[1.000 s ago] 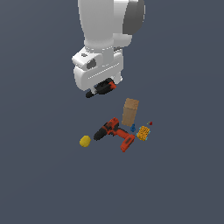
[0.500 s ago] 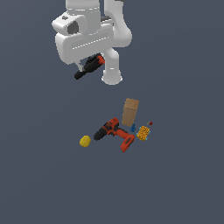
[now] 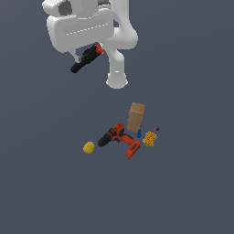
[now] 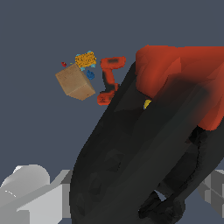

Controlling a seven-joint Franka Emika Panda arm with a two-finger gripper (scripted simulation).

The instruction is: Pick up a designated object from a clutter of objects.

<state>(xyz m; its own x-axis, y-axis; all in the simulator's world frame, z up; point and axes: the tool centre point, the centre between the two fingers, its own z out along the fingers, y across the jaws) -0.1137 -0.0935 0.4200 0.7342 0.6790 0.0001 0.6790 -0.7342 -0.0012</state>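
The designated object (image 3: 82, 62), slim and black with a red-orange end (image 3: 98, 48), hangs high above the floor in my gripper (image 3: 87, 57), which is shut on it. In the wrist view it fills most of the picture (image 4: 144, 153), with pale fingers (image 4: 30, 188) beside it. The clutter lies far below, apart from the gripper: a red-and-black drill (image 3: 118, 137), a tall tan box (image 3: 136, 117), a yellow ball (image 3: 89, 147), an orange-yellow block (image 3: 149, 139) and tiny blue (image 3: 138, 134) and red (image 3: 156, 129) bits. The drill (image 4: 109, 78) and box (image 4: 74, 82) also show in the wrist view.
A white link of the arm hangs high above the clutter. The floor is a plain dark grey surface (image 3: 192, 192). In the wrist view the ball (image 4: 147, 104) shows only as a sliver behind the held object.
The gripper has risen and moved toward the exterior view's left with the black object held in it. The clutter has not moved.
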